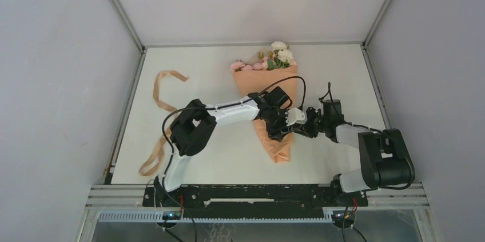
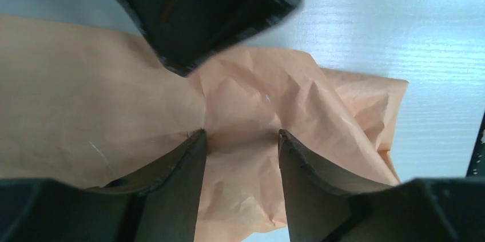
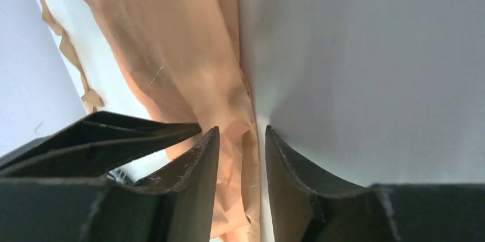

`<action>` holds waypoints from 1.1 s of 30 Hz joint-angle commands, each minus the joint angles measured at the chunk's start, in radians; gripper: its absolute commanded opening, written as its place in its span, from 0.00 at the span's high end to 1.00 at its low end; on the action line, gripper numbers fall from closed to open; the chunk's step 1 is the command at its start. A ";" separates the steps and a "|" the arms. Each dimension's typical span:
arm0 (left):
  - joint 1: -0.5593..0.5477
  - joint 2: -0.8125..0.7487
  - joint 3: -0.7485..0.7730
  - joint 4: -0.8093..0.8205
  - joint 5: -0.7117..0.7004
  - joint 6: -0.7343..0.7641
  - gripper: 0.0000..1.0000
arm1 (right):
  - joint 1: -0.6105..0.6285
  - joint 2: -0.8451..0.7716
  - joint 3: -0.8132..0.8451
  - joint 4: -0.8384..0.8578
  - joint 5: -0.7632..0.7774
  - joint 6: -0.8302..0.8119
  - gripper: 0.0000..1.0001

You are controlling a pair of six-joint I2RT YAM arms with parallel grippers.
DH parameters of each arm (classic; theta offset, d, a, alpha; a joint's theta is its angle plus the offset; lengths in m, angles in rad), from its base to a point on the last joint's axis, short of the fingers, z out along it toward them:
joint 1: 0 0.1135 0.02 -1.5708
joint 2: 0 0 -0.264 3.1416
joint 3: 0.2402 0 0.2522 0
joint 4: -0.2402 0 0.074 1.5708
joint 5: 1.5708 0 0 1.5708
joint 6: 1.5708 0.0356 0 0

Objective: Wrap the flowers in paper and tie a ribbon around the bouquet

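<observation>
— What did we see from above?

— We saw the bouquet lying on the white table, right of centre. The flowers were at its far, wide end and its point was toward the near edge. The ribbon lay loose, well apart on the left. The left gripper and the right gripper met over the cone's narrow near part. We could not tell how their jaws stood from there.

— And from the left wrist?

— We found its jaws spread, tips down at the crinkled paper. The paper bunched in the gap and ran on past both fingers. The other gripper hung dark just beyond.

— From the right wrist?

— We saw its jaws parted a little, with the paper's edge and bare table in the gap. Nothing was pinched.
</observation>
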 commanded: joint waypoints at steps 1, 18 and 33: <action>0.008 -0.013 -0.054 0.103 -0.056 0.125 0.44 | -0.041 0.027 0.069 -0.009 -0.045 -0.089 0.53; 0.002 -0.010 -0.066 0.096 -0.056 0.168 0.43 | -0.035 0.308 0.207 0.099 -0.123 -0.070 0.46; -0.006 -0.039 -0.072 0.021 0.028 0.234 0.39 | -0.041 0.243 0.384 -0.213 0.082 -0.153 0.38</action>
